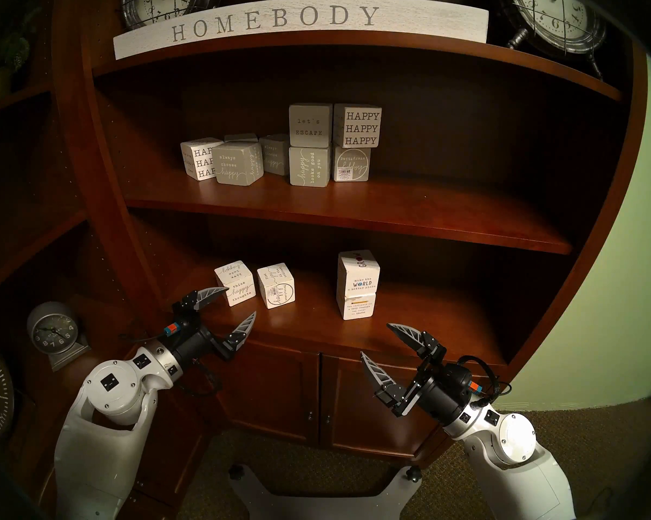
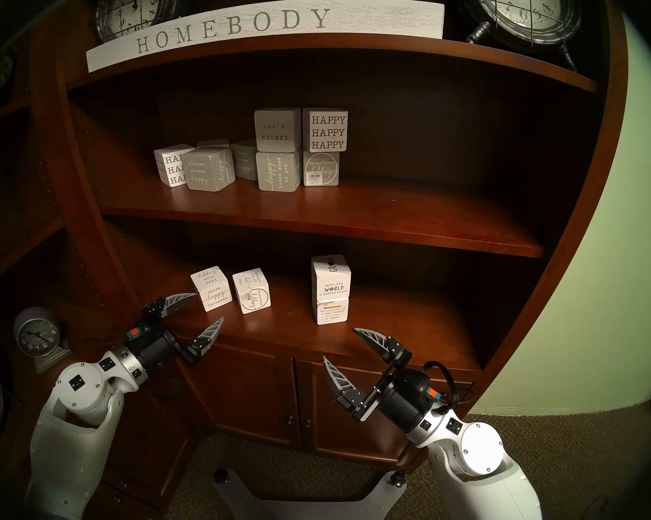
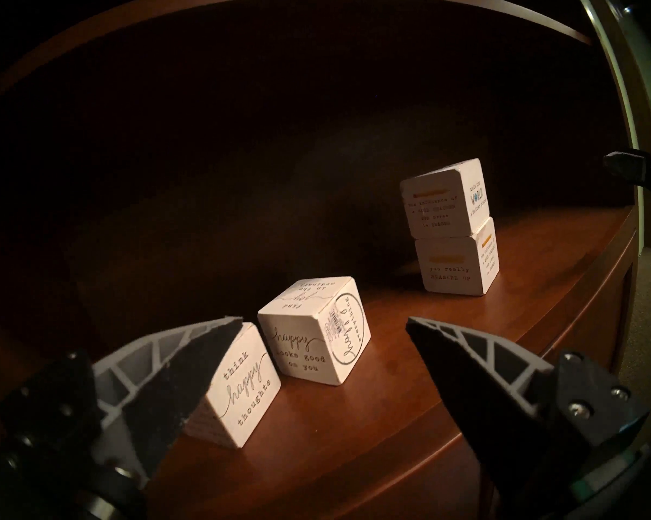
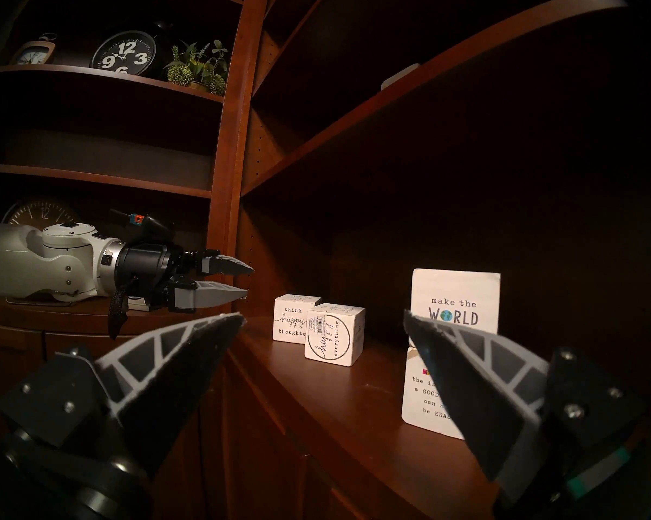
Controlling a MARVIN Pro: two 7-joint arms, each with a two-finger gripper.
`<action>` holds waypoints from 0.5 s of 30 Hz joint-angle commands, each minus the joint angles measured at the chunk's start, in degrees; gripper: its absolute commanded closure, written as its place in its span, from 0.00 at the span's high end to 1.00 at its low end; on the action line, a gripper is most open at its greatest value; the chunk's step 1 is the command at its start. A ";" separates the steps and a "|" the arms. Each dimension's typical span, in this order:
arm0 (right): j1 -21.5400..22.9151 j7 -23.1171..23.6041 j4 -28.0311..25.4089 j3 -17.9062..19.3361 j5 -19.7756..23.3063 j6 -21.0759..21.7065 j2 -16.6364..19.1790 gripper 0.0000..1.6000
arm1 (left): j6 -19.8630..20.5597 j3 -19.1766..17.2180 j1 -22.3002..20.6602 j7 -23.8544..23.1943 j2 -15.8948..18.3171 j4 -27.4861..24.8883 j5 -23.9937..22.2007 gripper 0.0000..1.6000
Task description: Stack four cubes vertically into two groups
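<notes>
Here the "make the WORLD" cube [image 1: 358, 275] tops another; "think happy thoughts" cube [image 1: 235, 283] stands alone; both jaws gape, empty.

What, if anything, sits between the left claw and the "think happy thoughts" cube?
Nothing visible. The left claw is open just in front of the "think happy thoughts" cube. The "happy everything" cube stands beside it, apart, toward the finished GROW stack.
</notes>
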 commanded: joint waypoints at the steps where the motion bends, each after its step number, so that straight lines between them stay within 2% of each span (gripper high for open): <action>1: 0.31 -0.10 -1.02 0.15 0.34 -0.12 -0.22 1.00 | -0.18 1.82 -1.59 1.75 -1.40 -1.39 1.59 1.00; 7: 0.30 -0.04 -1.02 0.20 0.33 -0.10 -0.28 1.00 | 0.01 3.06 -2.83 2.47 -2.02 -0.43 2.19 1.00; 11: 0.31 0.01 -1.01 0.22 0.31 -0.09 -0.33 1.00 | 2.08 4.33 -4.95 3.89 -3.31 0.22 2.52 1.00; 15: 0.31 0.06 -1.00 0.25 0.29 -0.09 -0.38 1.00 | 2.52 5.44 -6.40 5.18 -3.96 0.71 3.80 1.00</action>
